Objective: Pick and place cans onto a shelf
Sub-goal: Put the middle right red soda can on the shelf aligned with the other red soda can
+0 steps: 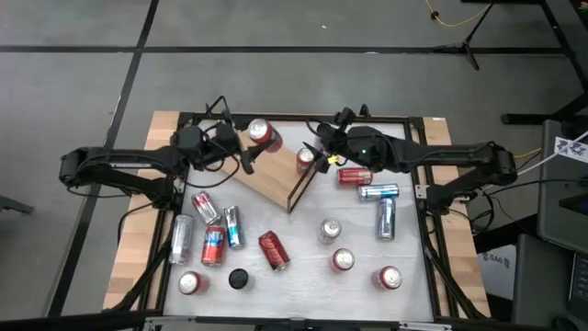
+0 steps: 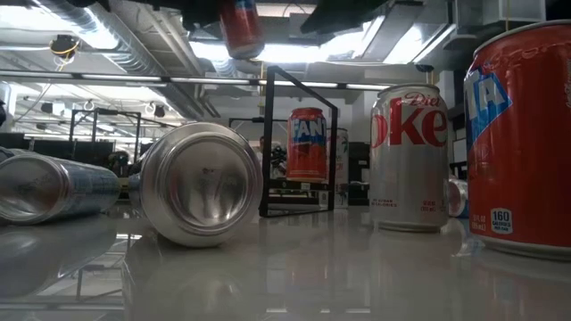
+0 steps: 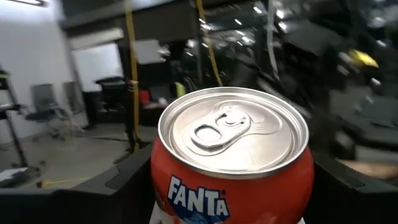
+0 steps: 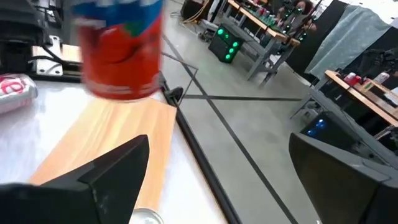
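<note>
My left gripper (image 1: 252, 149) is shut on a red Fanta can (image 3: 231, 155), which shows high in the low view (image 2: 242, 27), above the far left end of the shelf (image 1: 273, 175). The shelf is a light-brown board with a black frame (image 1: 308, 184) at its right end. Another red Fanta can (image 1: 305, 159) stands upright on the board by that frame (image 2: 306, 143). My right gripper (image 1: 322, 154) hangs open just right of this can with nothing between its fingers (image 4: 217, 174). My left gripper holds the Fanta can by its side wall (image 3: 163, 186), pinched between the two fingers (image 3: 127, 183), which stand on opposite sides of it. The fingers come about level from the table's left. The can is roughly upright, top up, lifted clear of the shelf.
Several cans lie or stand on the white table: lying ones near left (image 1: 213, 244) and right of the shelf (image 1: 378, 192), upright ones near right (image 1: 343, 260). A black disc (image 1: 239, 278) sits near the front. In the low view a lying silver can (image 2: 201, 183) is close.
</note>
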`<action>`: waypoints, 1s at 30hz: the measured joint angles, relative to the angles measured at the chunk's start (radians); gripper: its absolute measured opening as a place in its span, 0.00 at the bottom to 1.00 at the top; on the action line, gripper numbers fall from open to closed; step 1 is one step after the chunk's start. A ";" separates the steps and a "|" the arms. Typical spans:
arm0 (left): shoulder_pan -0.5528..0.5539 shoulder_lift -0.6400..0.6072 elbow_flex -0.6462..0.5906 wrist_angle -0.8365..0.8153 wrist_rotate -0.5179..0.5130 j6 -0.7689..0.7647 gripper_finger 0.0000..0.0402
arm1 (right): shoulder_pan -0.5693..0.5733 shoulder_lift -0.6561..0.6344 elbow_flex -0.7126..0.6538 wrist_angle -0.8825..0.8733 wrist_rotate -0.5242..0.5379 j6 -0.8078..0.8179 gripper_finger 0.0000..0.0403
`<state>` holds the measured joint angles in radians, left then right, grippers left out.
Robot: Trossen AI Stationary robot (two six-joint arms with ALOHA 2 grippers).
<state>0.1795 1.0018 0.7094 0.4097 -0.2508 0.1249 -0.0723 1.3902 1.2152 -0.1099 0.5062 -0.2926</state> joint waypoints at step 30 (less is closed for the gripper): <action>-0.034 0.217 -0.212 0.096 0.220 -0.143 0.71 | 0.000 -0.085 0.000 -0.079 -0.319 0.027 0.93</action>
<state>0.1455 1.2193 0.4973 0.5058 -0.0310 -0.0181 -0.0723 1.3056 1.2148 -0.1886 0.1875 -0.2653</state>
